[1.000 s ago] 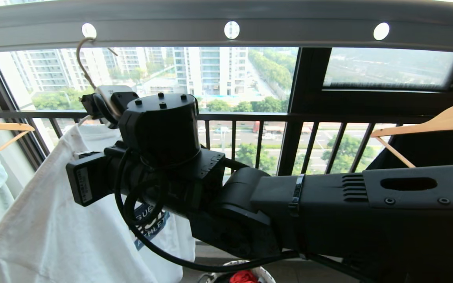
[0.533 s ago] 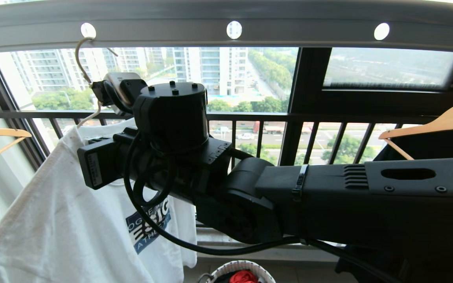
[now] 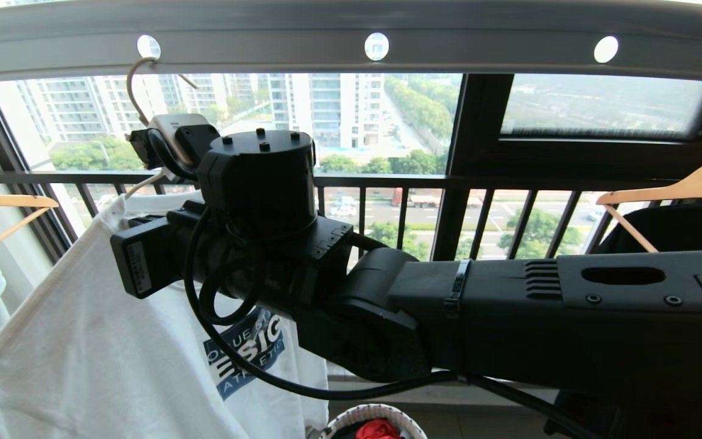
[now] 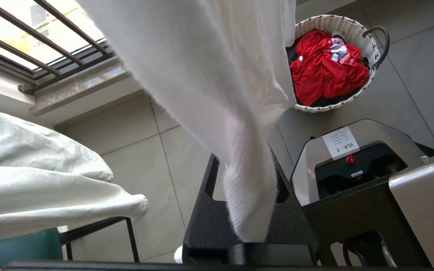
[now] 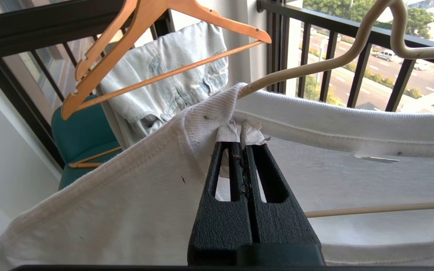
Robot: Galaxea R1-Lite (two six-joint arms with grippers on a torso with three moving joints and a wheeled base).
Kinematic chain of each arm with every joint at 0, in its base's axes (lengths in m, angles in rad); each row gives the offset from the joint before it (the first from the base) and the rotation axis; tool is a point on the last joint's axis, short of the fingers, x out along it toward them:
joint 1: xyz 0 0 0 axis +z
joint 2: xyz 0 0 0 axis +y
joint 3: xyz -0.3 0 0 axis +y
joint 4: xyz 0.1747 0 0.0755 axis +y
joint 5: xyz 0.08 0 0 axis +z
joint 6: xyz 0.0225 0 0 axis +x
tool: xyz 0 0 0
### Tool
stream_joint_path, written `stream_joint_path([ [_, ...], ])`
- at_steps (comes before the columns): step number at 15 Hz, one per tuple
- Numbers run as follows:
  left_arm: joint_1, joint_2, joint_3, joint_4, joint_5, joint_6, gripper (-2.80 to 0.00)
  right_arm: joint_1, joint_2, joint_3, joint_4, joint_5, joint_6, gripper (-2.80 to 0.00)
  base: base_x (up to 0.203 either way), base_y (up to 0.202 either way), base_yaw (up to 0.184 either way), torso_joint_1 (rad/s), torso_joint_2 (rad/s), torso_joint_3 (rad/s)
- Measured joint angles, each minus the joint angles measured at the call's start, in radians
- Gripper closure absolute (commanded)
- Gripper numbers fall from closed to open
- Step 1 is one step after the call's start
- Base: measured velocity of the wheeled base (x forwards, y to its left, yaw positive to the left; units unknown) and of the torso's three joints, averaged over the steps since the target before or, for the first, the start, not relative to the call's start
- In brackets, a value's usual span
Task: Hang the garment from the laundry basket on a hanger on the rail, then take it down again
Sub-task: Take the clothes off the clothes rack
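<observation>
The grey rail [image 3: 479, 52] runs overhead, and the cream hanger [image 3: 134, 91] hooks into one of its holes. The white garment [image 3: 83, 353] with a navy logo drapes on the hanger [image 5: 315, 66]. My right gripper [image 3: 139, 151] is just below the hanger's neck. In the right wrist view it [image 5: 241, 137] is shut, tips pinched at the ribbed collar of the garment [image 5: 107, 195]. My left gripper [image 4: 245, 169] is shut on a ribbed edge of the garment [image 4: 209, 75]. The laundry basket [image 4: 369, 49] stands on the floor, its rim [image 3: 351, 421] at the head view's bottom edge.
Wooden hangers [image 3: 680, 189] [image 3: 3, 201] hang on either side, one beside pale denim [image 5: 164, 82]. The black balcony railing [image 3: 387, 182] runs behind. A red cloth [image 4: 326, 71] lies in the basket, next to my base [image 4: 352, 162]. A teal chair [image 5: 81, 139] stands at the wall.
The rail has swayed slightly to the right. My right gripper rose a little toward the rail with the collar, and the shirt lifted, so its logo shows more fully.
</observation>
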Motion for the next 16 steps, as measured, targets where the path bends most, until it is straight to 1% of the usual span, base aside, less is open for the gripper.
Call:
stream_joint_path([
  [3, 0.001, -0.011, 0.025, 0.001, -0.013, -0.002, 0.00, 0.008, -0.002, 0.000, 0.001, 0.002, 0.000, 0.00, 0.000, 0.000, 0.000, 0.000, 0.00, 0.000],
  [11, 0.002, -0.045, 0.063, 0.002, -0.013, -0.008, 0.00, 0.043, 0.007, 0.017, 0.002, -0.007, -0.001, 0.00, 0.000, 0.000, 0.000, 0.000, 0.00, 0.000],
  [16, 0.001, -0.053, 0.064, 0.001, -0.012, -0.014, 0.00, 0.079, -0.007, 0.059, 0.001, -0.022, -0.004, 0.00, 0.000, 0.000, 0.000, 0.000, 0.00, 0.000],
])
